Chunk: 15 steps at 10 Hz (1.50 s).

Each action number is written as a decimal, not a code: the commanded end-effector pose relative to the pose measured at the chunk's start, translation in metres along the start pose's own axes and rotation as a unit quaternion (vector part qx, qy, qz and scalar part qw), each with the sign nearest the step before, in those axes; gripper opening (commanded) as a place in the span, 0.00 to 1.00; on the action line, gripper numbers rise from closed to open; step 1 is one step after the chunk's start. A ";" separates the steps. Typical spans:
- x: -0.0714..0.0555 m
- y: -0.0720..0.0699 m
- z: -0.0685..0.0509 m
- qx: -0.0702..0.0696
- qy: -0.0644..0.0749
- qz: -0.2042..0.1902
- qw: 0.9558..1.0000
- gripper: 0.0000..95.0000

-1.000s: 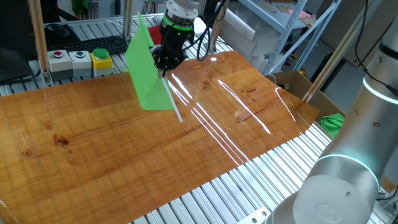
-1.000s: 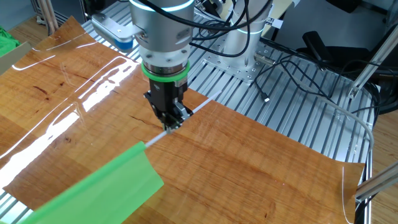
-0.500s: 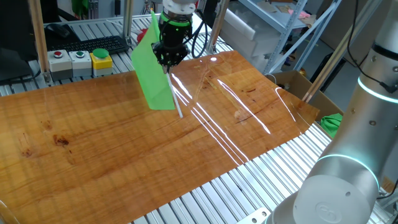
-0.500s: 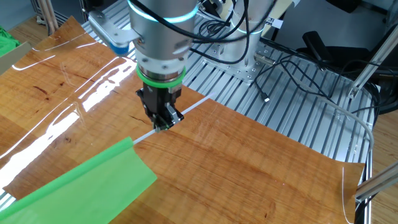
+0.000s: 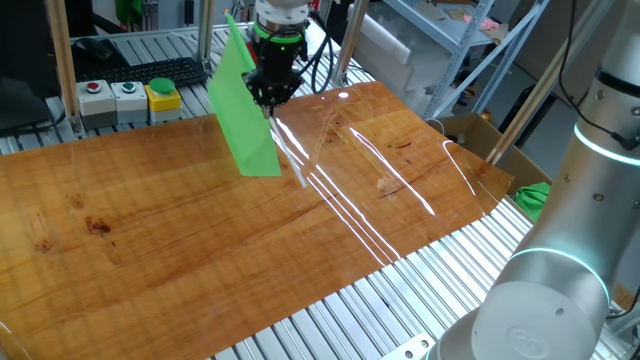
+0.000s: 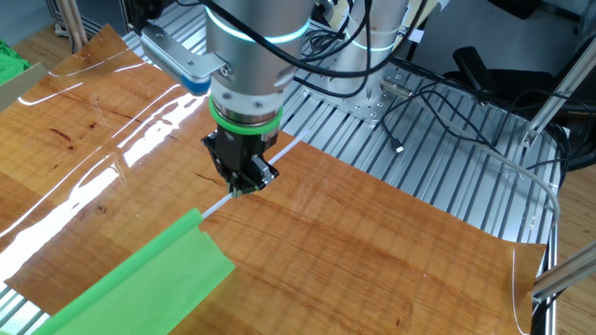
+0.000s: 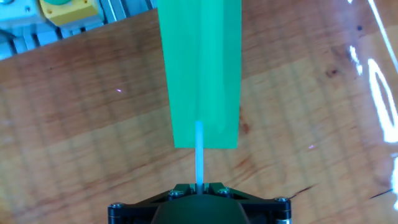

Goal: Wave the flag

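The flag (image 5: 243,110) is a bright green cloth sheet on a thin pale grey stick. My gripper (image 5: 271,98) is shut on the stick and holds the flag above the wooden table (image 5: 200,240) near its far edge. In the other fixed view the gripper (image 6: 239,185) pinches the stick and the green sheet (image 6: 140,279) hangs toward the lower left. In the hand view the stick (image 7: 199,155) runs up from my gripper (image 7: 199,188) into the green sheet (image 7: 200,68).
A box with red, green and yellow buttons (image 5: 128,97) stands beyond the table's far edge. A small green cloth lump (image 5: 535,196) lies off the right side, by a cardboard box (image 5: 475,133). Cables (image 6: 447,102) lie on the slatted metal base.
My gripper has swung the flag: the stick's lower end moved right and the sheet's top tilted back left. In the other fixed view the hand turned slightly and shifted a little.
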State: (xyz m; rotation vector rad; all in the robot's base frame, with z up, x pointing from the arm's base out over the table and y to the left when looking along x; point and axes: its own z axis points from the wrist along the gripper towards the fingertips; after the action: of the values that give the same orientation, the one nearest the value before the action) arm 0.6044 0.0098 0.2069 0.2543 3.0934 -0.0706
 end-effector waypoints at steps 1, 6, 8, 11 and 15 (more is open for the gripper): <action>0.000 0.000 0.000 -0.008 -0.004 0.046 0.999 0.00; 0.000 0.000 0.000 0.002 -0.027 0.061 0.998 0.00; 0.000 0.000 0.000 0.006 -0.022 0.059 0.998 0.00; 0.006 -0.010 -0.043 -0.024 -0.005 0.060 0.998 0.00; 0.032 -0.032 -0.124 -0.021 -0.013 0.042 0.999 0.00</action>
State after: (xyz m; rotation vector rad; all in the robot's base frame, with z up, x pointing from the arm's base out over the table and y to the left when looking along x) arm 0.5698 -0.0086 0.3148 0.4016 3.0523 0.0016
